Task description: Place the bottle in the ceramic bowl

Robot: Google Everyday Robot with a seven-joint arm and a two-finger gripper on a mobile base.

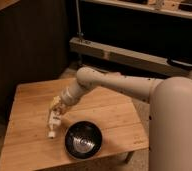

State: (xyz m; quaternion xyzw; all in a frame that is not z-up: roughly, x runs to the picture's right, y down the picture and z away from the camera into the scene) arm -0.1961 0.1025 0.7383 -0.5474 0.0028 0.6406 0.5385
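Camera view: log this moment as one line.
bottle: left of ceramic bowl, outside it | gripper: at bottle's far end | ceramic bowl: empty, front of table | placement: not done

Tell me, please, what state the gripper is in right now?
Gripper: at the upper end of the bottle, beside the ceramic bowl; whether it is open, closed or holding cannot be told.

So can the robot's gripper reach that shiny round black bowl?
Probably yes. The gripper is at the upper end of the small whitish plastic bottle, over the wooden table, and the glossy black ceramic bowl sits just beside it, with nothing between them.
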